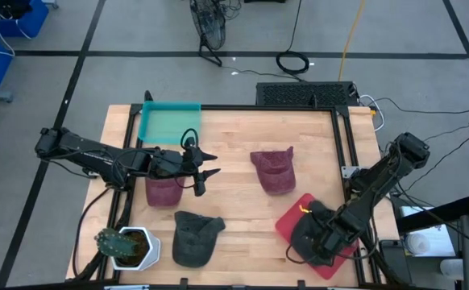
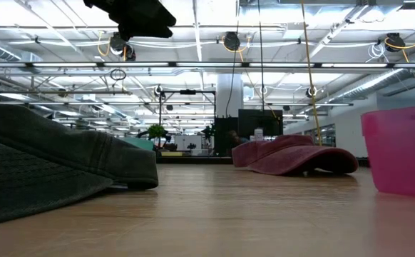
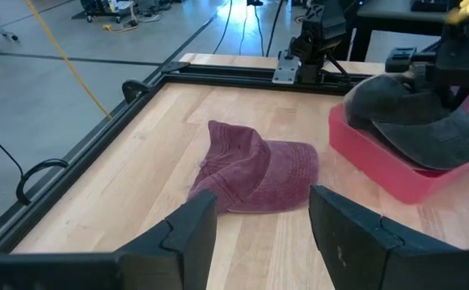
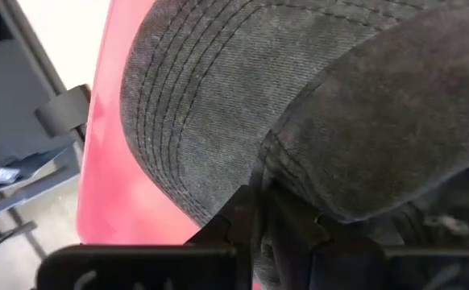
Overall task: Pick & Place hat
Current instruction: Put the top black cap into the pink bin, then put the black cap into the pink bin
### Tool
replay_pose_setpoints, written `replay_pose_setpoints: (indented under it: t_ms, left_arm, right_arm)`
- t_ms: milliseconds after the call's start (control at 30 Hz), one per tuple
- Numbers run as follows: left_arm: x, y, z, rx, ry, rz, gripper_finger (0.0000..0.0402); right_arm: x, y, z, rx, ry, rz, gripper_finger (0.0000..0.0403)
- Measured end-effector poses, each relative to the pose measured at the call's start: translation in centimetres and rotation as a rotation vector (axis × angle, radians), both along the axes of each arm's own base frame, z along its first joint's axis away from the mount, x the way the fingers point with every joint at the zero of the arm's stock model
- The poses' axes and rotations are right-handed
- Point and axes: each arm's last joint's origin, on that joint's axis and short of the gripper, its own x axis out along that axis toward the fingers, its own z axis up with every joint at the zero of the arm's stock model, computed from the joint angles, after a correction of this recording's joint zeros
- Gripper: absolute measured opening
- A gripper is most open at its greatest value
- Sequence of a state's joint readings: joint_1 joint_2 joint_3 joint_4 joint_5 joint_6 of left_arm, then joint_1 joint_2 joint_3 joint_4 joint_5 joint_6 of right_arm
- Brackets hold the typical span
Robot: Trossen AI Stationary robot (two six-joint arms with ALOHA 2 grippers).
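From above, the red tray [image 1: 292, 217] sits at the near right corner of the worktop [image 1: 234, 153], and the right tool [image 1: 319, 239] is down on it with a dark grey hat [image 1: 311, 229] under it; the hat covers most of the tray and laps over its edge, so if it is let go there it could slump out onto the wood; the left tool [image 1: 205, 171] hovers well to the left of the tray with its fingers apart and nothing in them, next to a maroon hat [image 1: 164, 192]; another maroon hat [image 1: 274, 169] lies just beyond the tray, and a second grey hat [image 1: 194, 237] lies well to its left; a green tray [image 1: 168, 122] sits at the far left.

At table height, that second grey hat [image 2: 58, 160] fills the left, the maroon hat [image 2: 293, 155] lies mid-worktop and the red tray's wall [image 2: 400, 150] stands at the right; the wall is tall enough to catch a brim that drags.

From the left wrist, the open fingers [image 3: 188, 234] frame the maroon hat [image 3: 255, 171], with the red tray [image 3: 396, 165] and its grey hat [image 3: 416, 121] beyond it; reaching that way risks crowding the other arm.

From the right wrist, the tool [image 4: 275, 229] is pinched shut on a fold of the grey hat [image 4: 299, 105] against the tray [image 4: 109, 161]; the bite looks thin, so cloth could snag and lift out as it pulls away.
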State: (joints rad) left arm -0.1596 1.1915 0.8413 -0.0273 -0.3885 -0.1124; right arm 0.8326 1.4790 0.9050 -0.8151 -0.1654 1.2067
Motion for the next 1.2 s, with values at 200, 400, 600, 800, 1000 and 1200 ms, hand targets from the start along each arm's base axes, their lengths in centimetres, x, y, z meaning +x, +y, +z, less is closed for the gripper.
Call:
replay_pose_setpoints:
  t_ms: [200, 400, 600, 800, 1000, 1200]
  left_arm:
    - [0.0, 0.0, 0.0, -0.001, 0.0, -0.003, 0.02]
    - [0.0, 0.0, 0.0, -0.002, 0.0, -0.003, 0.02]
    - [0.0, 0.0, 0.0, -0.002, 0.0, -0.003, 0.02]
    - [0.0, 0.0, 0.0, -0.002, -0.001, -0.003, 0.02]
    - [0.0, 0.0, 0.0, -0.002, -0.001, -0.003, 0.02]
    - [0.0, 0.0, 0.0, -0.002, -0.001, -0.003, 0.02]
  right_arm:
    - [-0.1, 0.0, -0.2, 0.013, 0.003, 0.03, 0.0022]
    - [-0.2, -0.2, 0.5, 0.043, -0.017, 0.04, 0.0022]
    - [-1.0, -1.3, 3.5, 0.097, -0.184, -0.022, 0.0022]
    - [-1.7, -2.5, 5.9, 0.061, -0.429, -0.059, 0.0022]
    - [-1.5, -2.3, 6.3, 0.053, -0.502, -0.052, 0.0022]
    - [0.0, -1.8, 6.1, 0.083, -0.576, -0.022, 0.0022]
